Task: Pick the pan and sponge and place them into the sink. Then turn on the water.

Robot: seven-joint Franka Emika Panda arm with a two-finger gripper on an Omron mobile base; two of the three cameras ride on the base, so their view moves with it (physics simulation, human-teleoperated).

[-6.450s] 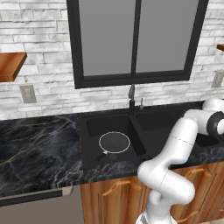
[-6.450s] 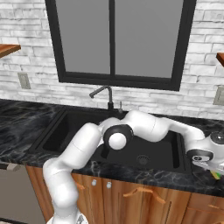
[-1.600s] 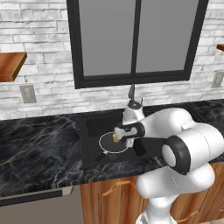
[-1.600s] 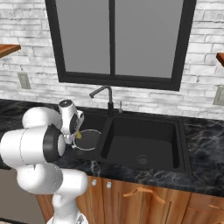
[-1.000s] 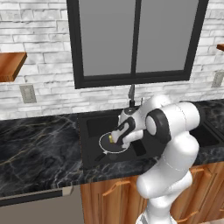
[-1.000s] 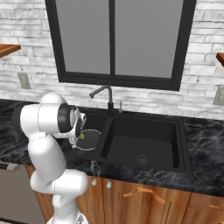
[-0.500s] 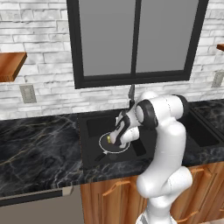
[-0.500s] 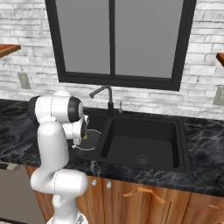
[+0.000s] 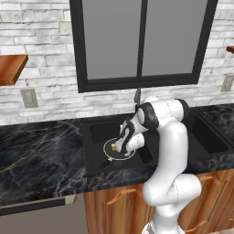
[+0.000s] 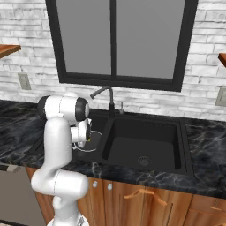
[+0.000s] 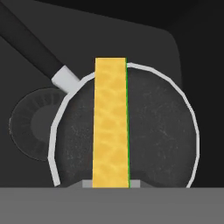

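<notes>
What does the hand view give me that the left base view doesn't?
Hand view: the sponge's green edge, and the drain partly hidden under the pan. Left base view: the faucet behind the sink, the counter, and the claw holding the sponge. Both: the sponge over the pan, inside the sink.

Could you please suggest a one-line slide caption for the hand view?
Hand view: the yellow sponge hangs over the pan lying in the black sink.
</notes>
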